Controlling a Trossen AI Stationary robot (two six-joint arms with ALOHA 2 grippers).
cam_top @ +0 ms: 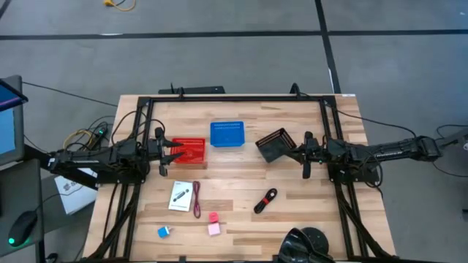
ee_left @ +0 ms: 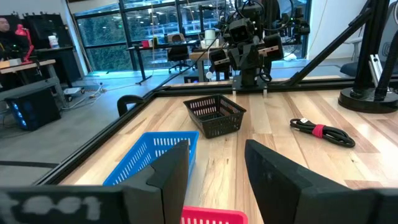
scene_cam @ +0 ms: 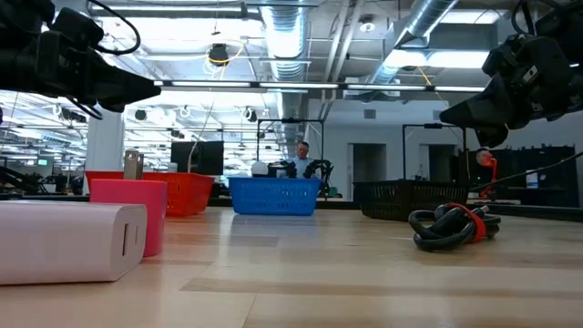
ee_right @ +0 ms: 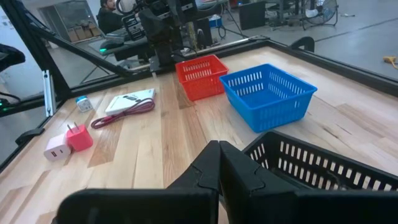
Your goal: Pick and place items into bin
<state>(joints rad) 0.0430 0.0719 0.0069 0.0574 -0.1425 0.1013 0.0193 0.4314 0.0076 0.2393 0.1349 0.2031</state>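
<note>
1. Nearest the front edge of the table [cam_top: 307,219], the blue cube [cam_top: 164,232] is lying toward the left corner, with the two pink cubes [cam_top: 213,223] sitting just beside each other a little to its right; in the low view the pale pink one [scene_cam: 68,240] is filling the foreground, touching or overlapping the deeper pink one [scene_cam: 137,214] behind it.
2. A little further in, the white card packet [cam_top: 180,196] is lying flat with the dark red cord [cam_top: 197,200] stretching along its right edge; none of the views shows whether the two are touching.
3. The black-and-red stubby piece [cam_top: 265,200] is resting alone, well to the right of the packet, and none of these items is sitting in a basket.
4. Further back, the left gripper [cam_top: 176,151] is hovering at the left edge of the red basket [cam_top: 191,150], its fingers [ee_left: 171,177] standing apart and released, holding nothing.
5. The right gripper [cam_top: 291,154] is hanging over the near right corner of the black basket [cam_top: 276,145], which is sitting turned at an angle; its fingers [ee_right: 214,171] are pressed together, grasping nothing.
6. Farthest back, the blue basket [cam_top: 227,134] is sitting between the red and black ones.
7. Beyond the table, a person [scene_cam: 301,152] is showing in the room.
</note>
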